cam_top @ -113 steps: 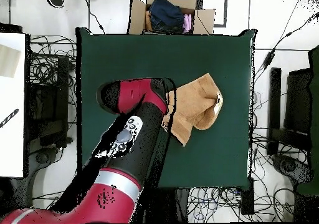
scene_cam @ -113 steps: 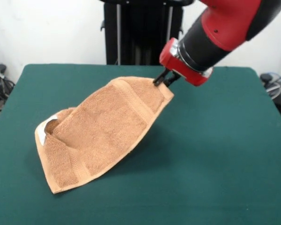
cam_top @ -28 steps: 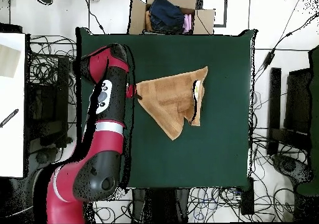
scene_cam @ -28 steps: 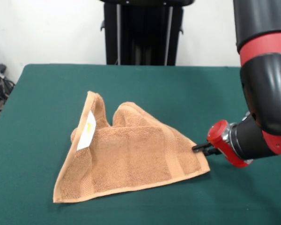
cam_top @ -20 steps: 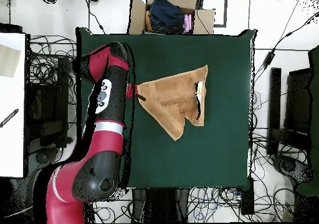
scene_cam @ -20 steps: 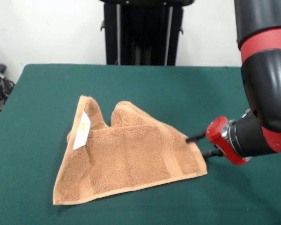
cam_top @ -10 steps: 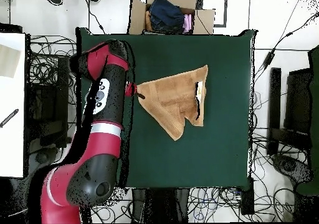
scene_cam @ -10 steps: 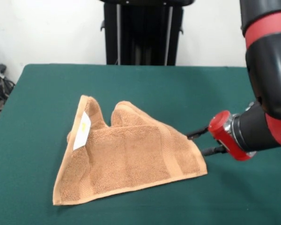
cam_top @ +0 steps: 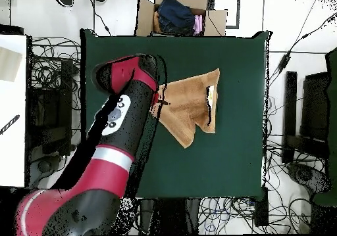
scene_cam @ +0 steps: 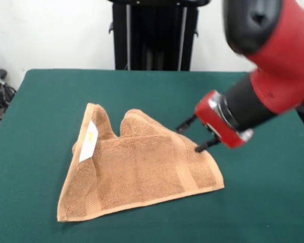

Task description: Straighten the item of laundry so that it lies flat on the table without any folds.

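Observation:
The item of laundry [scene_cam: 142,169] is an orange-tan towel lying on the green table [scene_cam: 55,91], still folded over itself. Its left edge stands up as a flap showing a white label [scene_cam: 91,137], and a second hump rises behind the middle. My gripper [scene_cam: 188,139] hangs open just over the towel's right part, its two black fingers apart with nothing between them. Seen from overhead, the towel [cam_top: 192,102] forms an uneven wedge on the table [cam_top: 217,161], and the gripper [cam_top: 160,104] is at its left edge, the arm covering that side.
A cardboard box [cam_top: 181,15] holding clothes sits beyond one table edge in the overhead view. Cables and dark equipment surround the table. A black stand [scene_cam: 154,33] rises behind the table in the front view.
The gripper let go of the towel's right corner and opened, then rose and swung in over the towel's right part. The towel has stayed as it settled.

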Tool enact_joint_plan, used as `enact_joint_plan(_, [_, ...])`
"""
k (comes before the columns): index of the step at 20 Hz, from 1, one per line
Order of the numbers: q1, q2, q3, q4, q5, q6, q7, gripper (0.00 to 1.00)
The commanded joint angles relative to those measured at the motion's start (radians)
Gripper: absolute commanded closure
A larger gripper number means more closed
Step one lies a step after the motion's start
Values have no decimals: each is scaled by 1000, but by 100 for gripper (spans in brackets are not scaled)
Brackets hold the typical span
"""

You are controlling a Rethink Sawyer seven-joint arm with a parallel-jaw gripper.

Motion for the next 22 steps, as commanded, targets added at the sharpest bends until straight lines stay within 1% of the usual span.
enact_joint_plan(1, [-11,-217,129,426,-42,-135,-79,0])
enact_joint_plan(6, [-23,-260,144,498,-58,-202,-86,0])
enact_joint_plan(11, [-71,-253,197,528,-62,-279,-103,0])
enact_joint_plan(15, [-93,-249,204,524,-84,-290,-120,0])
enact_joint_plan(19, [-147,-258,241,538,-103,-311,-162,0])
enact_joint_plan(22, [-192,-282,278,566,-126,-339,-189,0])
